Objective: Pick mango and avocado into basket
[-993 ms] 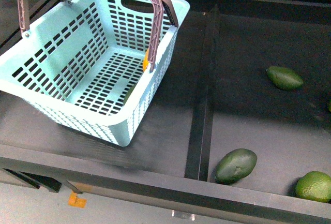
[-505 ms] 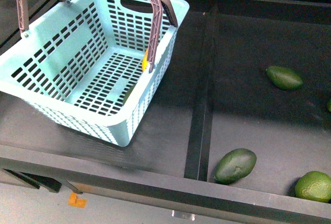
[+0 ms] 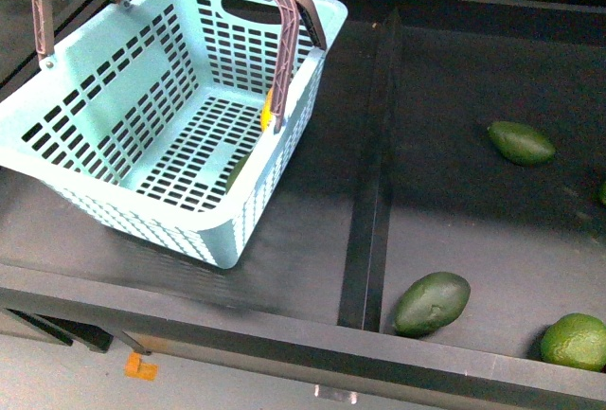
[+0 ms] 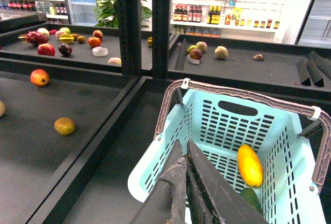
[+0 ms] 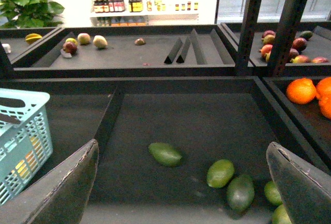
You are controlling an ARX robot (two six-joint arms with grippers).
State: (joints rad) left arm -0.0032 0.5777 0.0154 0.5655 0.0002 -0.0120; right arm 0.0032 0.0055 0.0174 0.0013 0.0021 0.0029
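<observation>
Light turquoise rectangular plastic basket with slotted walls and floor, brown swing handles raised, white tie on the near one; standing on the dark surface in the bay left of a black divider strip.

Left end effector: dark fingers pressed together, clenched on nothing, hanging just above the basket's near rim. To the right of the fingertips, inside the basket: smooth yellow-orange oval mango lying on the slotted floor by the far side wall. Dark green fruit touching the mango's lower end, partly cut off by the fingers; kind not certain. In front view only a sliver of the mango seen, behind the handle post.

Right end effector: two dark fingers spread wide, released, empty. Between and beyond them on the dark surface: dark green oval avocado lying alone; further toward the right finger, a cluster of green fruit close together. Basket corner just outside the left finger.

Front view, right bay: one dark green avocado far back, another dark green avocado at the front lip, rounder, lighter green fruit beside it. Neither arm visible in this view.

Orange fruit in a neighbouring bay, well apart from the right end effector.
</observation>
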